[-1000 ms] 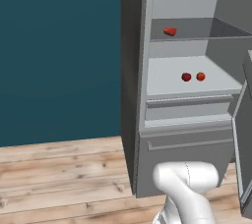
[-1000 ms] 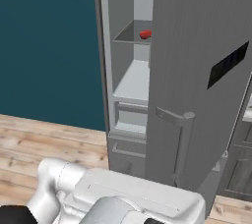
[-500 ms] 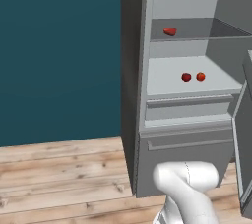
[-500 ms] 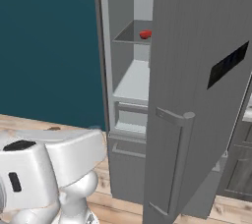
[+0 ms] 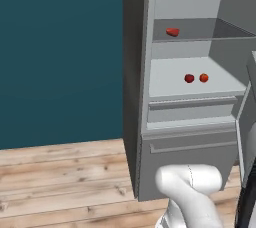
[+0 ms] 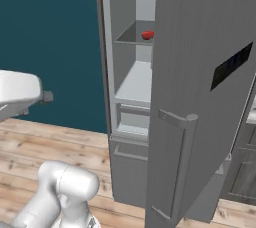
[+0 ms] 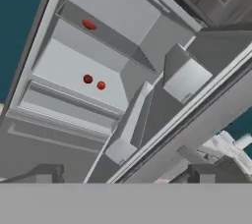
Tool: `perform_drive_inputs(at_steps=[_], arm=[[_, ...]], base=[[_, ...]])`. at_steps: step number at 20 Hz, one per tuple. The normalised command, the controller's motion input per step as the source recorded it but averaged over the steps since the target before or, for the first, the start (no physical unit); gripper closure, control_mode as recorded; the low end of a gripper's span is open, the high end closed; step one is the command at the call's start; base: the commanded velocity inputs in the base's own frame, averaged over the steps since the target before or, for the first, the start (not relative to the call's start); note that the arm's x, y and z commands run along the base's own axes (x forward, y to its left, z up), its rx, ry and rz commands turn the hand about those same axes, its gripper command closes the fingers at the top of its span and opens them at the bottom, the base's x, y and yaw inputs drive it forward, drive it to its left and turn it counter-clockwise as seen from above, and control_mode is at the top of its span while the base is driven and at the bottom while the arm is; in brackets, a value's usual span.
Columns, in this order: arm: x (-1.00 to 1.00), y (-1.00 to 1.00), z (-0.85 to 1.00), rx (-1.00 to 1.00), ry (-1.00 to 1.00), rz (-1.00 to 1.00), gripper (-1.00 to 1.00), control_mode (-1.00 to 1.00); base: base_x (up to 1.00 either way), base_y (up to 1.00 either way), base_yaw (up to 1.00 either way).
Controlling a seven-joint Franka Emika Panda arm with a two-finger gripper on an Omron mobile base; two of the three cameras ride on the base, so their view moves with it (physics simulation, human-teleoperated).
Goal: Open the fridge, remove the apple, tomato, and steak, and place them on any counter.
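- Standing open, the fridge (image 5: 190, 122) shows pale grey shelves; its door (image 6: 200, 102) swings out toward the right base view, carrying a long vertical handle (image 6: 177, 167) and a small black panel (image 6: 231, 65); a closed bottom drawer (image 5: 187, 164) sits beneath the shelves.
- Upper shelf (image 5: 192, 29): the steak (image 5: 172, 32), a flat red lump, lies near the left side; the same piece appears in the right base view (image 6: 147, 35) and the hand view (image 7: 89, 24).
- Lower shelf (image 5: 170, 79): a dark red ball (image 5: 189, 78) and an orange-red ball (image 5: 203, 77) rest just beside each other, apart from the steak above; which is the apple and which the tomato cannot be told.
- Room: a plain teal wall (image 5: 60, 57) rises behind and left of the fridge; pale wooden floor planks (image 5: 65, 177) run beneath it; grey cabinetry (image 6: 245, 172) stands beyond the door at the right.
- Hand (image 7: 123, 179): its dark fingertips rise at the bottom of the hand view, spread wide and released, grasping nothing, well apart from the shelves.
- White arm segment (image 5: 192, 192) rises in front of the drawer.
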Motion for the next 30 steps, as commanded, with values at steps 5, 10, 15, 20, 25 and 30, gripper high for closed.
perform_drive_inputs(at_steps=[5, 10, 15, 20, 25, 30], arm=[[0.63, 0.08, 0.00, -0.05, 0.13, -0.08, -1.00, -1.00], [0.60, -0.03, -0.14, 0.00, 0.00, -0.10, -1.00, -1.00], [0.61, -0.03, -0.10, 0.00, 0.00, -0.07, -1.00, -1.00], [0.94, -0.20, -0.02, 0.00, 0.08, -0.10, -1.00, -1.00], [0.82, -0.50, 0.00, 0.00, 0.02, -0.13, -1.00, -1.00], [0.64, -0.53, -0.10, 0.00, 0.00, -0.15, -1.00, -1.00]], base=[[0.00, 0.00, 0.00], [0.00, 0.00, 0.00], [0.00, 0.00, 0.00], [0.00, 0.00, 0.00], [0.00, 0.00, 0.00], [0.00, 0.00, 0.00]])
